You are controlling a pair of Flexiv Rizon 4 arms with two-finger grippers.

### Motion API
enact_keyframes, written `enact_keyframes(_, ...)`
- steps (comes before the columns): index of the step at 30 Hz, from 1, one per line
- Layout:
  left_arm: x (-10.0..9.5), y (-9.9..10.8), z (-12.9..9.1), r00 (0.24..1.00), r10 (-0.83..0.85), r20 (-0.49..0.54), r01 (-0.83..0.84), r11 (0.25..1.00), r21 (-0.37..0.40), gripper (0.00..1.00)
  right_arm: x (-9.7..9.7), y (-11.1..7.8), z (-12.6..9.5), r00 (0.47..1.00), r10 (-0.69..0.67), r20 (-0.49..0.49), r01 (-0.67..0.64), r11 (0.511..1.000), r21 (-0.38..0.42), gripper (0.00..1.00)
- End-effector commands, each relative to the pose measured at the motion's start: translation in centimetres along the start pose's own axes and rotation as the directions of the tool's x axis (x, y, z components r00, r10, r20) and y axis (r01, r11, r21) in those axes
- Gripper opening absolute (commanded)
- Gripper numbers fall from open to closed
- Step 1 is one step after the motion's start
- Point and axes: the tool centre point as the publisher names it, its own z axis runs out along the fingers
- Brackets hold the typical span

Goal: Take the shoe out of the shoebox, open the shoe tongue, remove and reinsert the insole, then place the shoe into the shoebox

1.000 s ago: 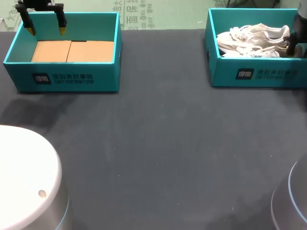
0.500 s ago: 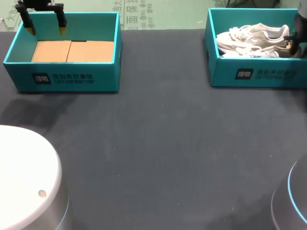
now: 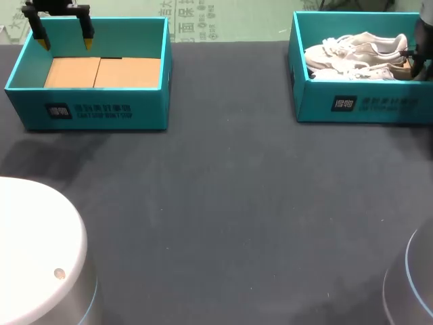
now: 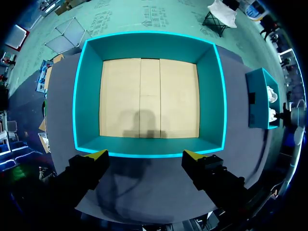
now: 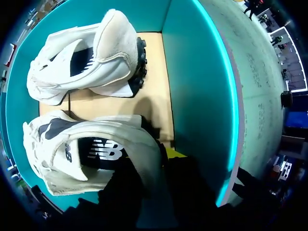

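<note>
Two white sneakers lie side by side in the teal shoebox (image 3: 365,105) at the table's far right. In the right wrist view the nearer shoe (image 5: 96,154) shows its dark insole, and the second shoe (image 5: 82,57) lies beyond it. My right gripper (image 5: 159,159) is down inside the box (image 5: 192,72), shut on the nearer shoe's heel collar. One yellow tip (image 5: 174,153) shows outside the heel; the other finger is hidden. From the head view this gripper (image 3: 414,64) sits at the box's right end. My left gripper (image 3: 65,44) hangs open over an empty box.
The empty teal box (image 3: 95,108) with a cardboard floor stands at the far left; my left gripper (image 4: 144,156) hovers above its near wall (image 4: 149,147). White robot bases (image 3: 34,250) occupy the front corners. Dark tabletop (image 3: 230,203) lies between the boxes.
The right gripper's fingers have closed in on the shoe's heel, and the shoes have shifted slightly towards the box's far side. The left arm has stayed still.
</note>
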Motion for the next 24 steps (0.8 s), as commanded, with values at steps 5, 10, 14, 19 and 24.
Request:
enact_keyframes(5, 0.0, 0.0, 0.0, 1.0, 0.0, 0.0, 0.0, 1.0, 0.0, 1.0, 0.0, -0.1, -1.9, 1.0, 0.004, -0.003, -0.004, 1.0, -0.022, 0.0)
enact_keyframes(10, 0.0, 0.0, 0.0, 1.0, 0.0, 0.0, 0.0, 1.0, 0.0, 1.0, 0.4, 0.1, -3.5, 1.0, -0.004, -0.012, 0.004, 0.999, -0.043, 0.0)
enact_keyframes(14, 0.0, 0.0, 0.0, 1.0, 0.0, 0.0, 0.0, 1.0, 0.0, 1.0, 0.6, 0.1, -5.2, 1.0, -0.003, -0.011, 0.003, 0.998, -0.055, 0.0)
enact_keyframes(19, 0.0, 0.0, 0.0, 1.0, 0.0, 0.0, 0.0, 1.0, 0.0, 1.0, 0.8, 0.1, -7.7, 1.0, -0.001, -0.004, 0.001, 0.997, -0.071, 0.0)
enact_keyframes(24, 0.0, 0.0, 0.0, 1.0, 0.0, 0.0, 0.0, 1.0, 0.0, 1.0, 0.6, 0.2, -10.2, 1.0, 0.011, 0.005, -0.01, 0.996, -0.09, 0.0)
